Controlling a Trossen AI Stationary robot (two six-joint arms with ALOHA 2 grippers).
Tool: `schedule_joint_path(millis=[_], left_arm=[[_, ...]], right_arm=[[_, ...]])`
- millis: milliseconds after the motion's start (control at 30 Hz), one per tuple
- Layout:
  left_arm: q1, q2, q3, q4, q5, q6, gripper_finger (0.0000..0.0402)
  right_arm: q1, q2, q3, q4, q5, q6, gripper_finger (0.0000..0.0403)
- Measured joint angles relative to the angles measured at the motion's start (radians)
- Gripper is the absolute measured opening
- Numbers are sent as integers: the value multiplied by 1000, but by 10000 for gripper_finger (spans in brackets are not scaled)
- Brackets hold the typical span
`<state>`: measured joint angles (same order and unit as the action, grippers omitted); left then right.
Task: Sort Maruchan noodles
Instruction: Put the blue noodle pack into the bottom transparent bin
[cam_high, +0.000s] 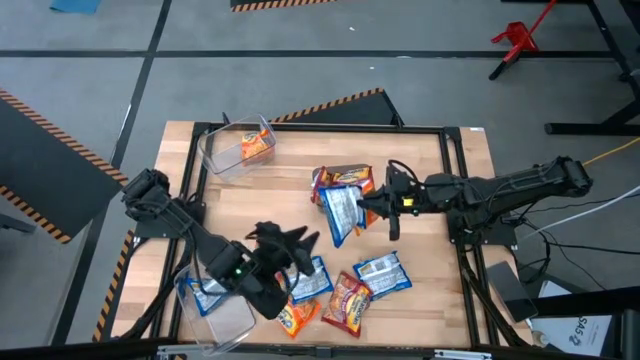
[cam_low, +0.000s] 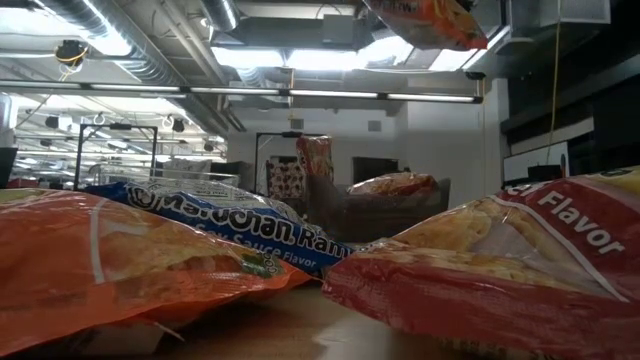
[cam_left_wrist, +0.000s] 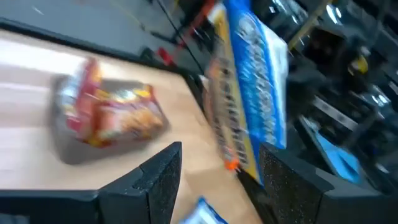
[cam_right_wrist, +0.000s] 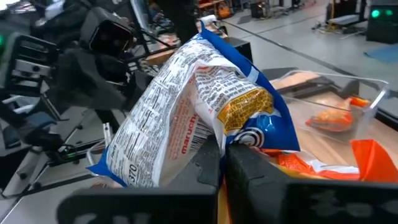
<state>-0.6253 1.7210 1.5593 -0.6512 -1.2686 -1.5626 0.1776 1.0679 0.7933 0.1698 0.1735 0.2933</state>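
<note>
Holding one orange packet (cam_high: 256, 146), clear bin (cam_high: 222, 152) at table's 11 o'clock. Second clear bin (cam_high: 226, 316) at 7 o'clock, blue-and-white packet (cam_high: 203, 296) inside.

Right gripper (cam_high: 366, 206) near table centre, pinched on raised blue-and-white packet (cam_high: 341, 213); packet hanging at gripper's 9 o'clock, fingers (cam_right_wrist: 249, 163) pressed together on its edge in right wrist view. Orange and red packets (cam_high: 343, 179) piled just beyond, at 12 o'clock of held packet.

Left gripper (cam_high: 290, 243) just left of table centre, fingers (cam_left_wrist: 163, 177) spread, nothing between them. Loose packets at its 4 o'clock: blue-and-white (cam_high: 311, 279), blue-and-white (cam_high: 383, 274), red (cam_high: 346, 301), orange (cam_high: 295, 318).
</note>
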Motion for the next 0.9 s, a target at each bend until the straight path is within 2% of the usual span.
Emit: schedule_joint_path(millis=[133, 200, 267, 400, 567, 800, 900], left_arm=[[64, 0, 0, 315, 207, 464, 206], [110, 0, 0, 414, 300, 635, 206], [160, -2, 0, 419, 363, 695, 206], [229, -2, 0, 370, 458, 703, 206], [236, -16, -1, 273, 434, 681, 206], [156, -131, 0, 136, 191, 622, 206], [161, -143, 0, 144, 189, 626, 206]], right_arm=[[0, 0, 0, 2, -1, -14, 0], [0, 0, 0, 2, -1, -19, 0], [0, 0, 0, 2, 0, -23, 0], [-2, -8, 0, -10, 10, -38, 0], [0, -41, 0, -60, 35, -68, 0], [0, -89, 0, -84, 95, -108, 0], [0, -89, 0, -61, 93, -111, 0]])
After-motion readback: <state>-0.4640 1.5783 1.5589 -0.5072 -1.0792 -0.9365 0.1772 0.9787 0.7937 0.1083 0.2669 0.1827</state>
